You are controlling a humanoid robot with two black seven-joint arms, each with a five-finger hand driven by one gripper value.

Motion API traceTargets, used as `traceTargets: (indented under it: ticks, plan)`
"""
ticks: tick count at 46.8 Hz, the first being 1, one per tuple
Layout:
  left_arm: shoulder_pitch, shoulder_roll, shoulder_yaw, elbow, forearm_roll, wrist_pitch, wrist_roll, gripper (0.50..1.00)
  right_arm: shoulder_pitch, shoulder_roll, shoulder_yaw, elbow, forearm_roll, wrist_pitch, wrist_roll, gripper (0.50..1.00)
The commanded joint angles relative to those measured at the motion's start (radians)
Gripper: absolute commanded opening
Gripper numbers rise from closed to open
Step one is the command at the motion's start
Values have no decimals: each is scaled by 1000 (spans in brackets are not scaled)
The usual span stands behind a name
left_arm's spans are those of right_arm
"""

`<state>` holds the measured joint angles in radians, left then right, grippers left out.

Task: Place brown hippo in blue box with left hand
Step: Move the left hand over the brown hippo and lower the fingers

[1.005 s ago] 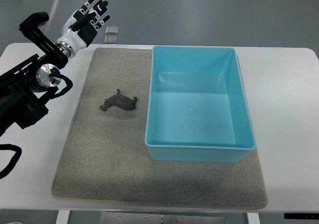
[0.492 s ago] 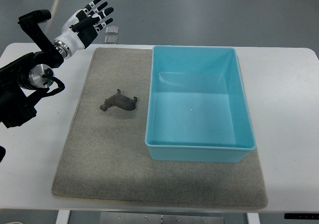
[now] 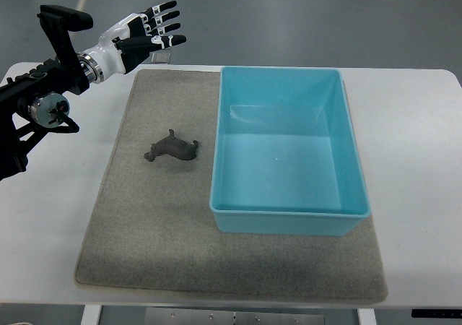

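The brown hippo lies on the grey mat, just left of the blue box. The box is an open light-blue bin on the mat's right half, with nothing in it. My left hand is raised over the mat's far left corner, fingers spread and holding nothing. It is well behind and a little left of the hippo, not touching it. The right arm does not show.
The mat lies on a white table. Two small clear squares lie on the floor beyond the table's far edge, partly behind my hand. My left arm's black joints hang over the table's left side.
My left hand has swung to the right, fingers still spread. The arm's black links have drawn back toward the left edge. The hippo and box have not moved.
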<state>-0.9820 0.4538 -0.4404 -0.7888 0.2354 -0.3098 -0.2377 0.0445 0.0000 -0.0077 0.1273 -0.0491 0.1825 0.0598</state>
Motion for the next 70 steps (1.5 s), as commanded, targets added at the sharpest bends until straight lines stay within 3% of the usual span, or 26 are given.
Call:
traceTargets:
  ticks: [1, 12, 41, 51, 70]
  plan:
    - [-3, 12, 35, -23, 41, 0, 0, 996, 0, 0, 0, 0, 0, 0, 0, 936]
    - [-20, 48, 77, -61, 223, -8, 1, 996, 0, 0, 0, 0, 0, 0, 0, 936]
    - [-53, 138, 78, -73, 647, -219, 0, 996, 0, 0, 0, 0, 0, 0, 0, 936]
    - [-83, 187, 78, -147, 803, -281, -3, 996, 0, 0, 0, 0, 0, 0, 0, 936]
    - [-101, 210, 77, -267, 1038, -301, -5, 996, 0, 0, 0, 0, 0, 0, 0, 936]
